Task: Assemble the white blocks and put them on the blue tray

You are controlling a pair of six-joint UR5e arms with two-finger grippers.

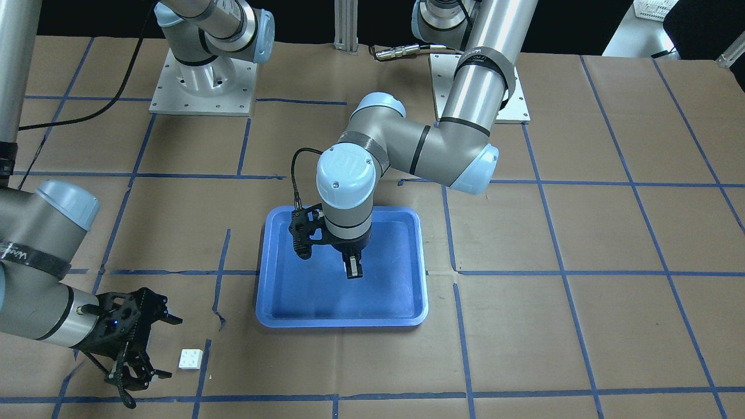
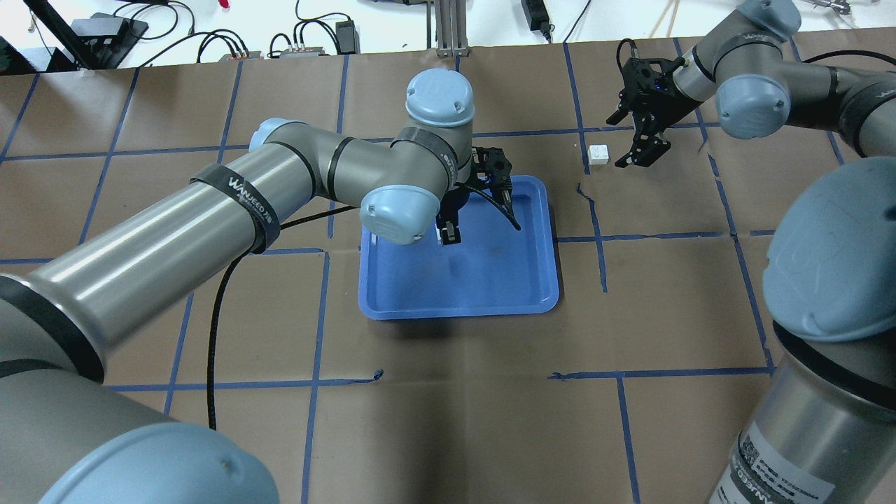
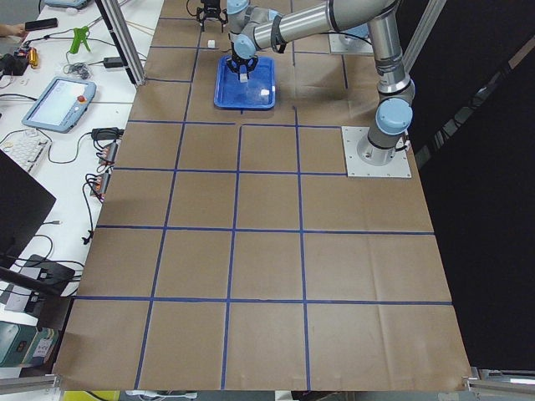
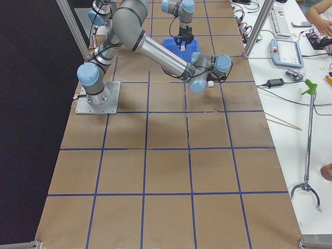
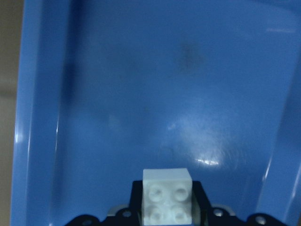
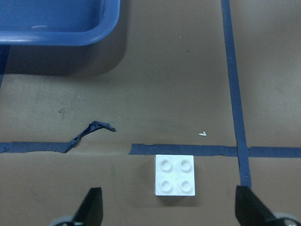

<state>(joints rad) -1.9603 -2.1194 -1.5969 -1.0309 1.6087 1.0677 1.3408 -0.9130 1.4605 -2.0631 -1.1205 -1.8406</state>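
While the left gripper (image 1: 353, 270) hangs over the blue tray (image 1: 390, 294), pointing straight down, it is clenched on the held white block (image 5: 167, 197). Seen from the left wrist camera, that block sits between the fingertips with four round studs facing the lens and the tray's blue floor behind it. The block does not touch the floor. The tray lies flat on the brown paper surface (image 1: 582, 233), which is crossed by blue tape lines (image 1: 582, 273).

The loose white block (image 1: 190, 358) rests studs-up on the surface, well apart from the tray, out past the tray's corner on the robot's right and far side. It lies just beside a crossing of tape lines, one edge close to a strip. The right gripper (image 1: 173, 347) hovers near this block with its fingers (image 6: 91, 209) spread wide, released and grasping nothing. From the right wrist camera the block shows in the gap between the two fingertips, touching neither, and a torn curl of tape (image 6: 91, 128) lies on the paper between block and tray.
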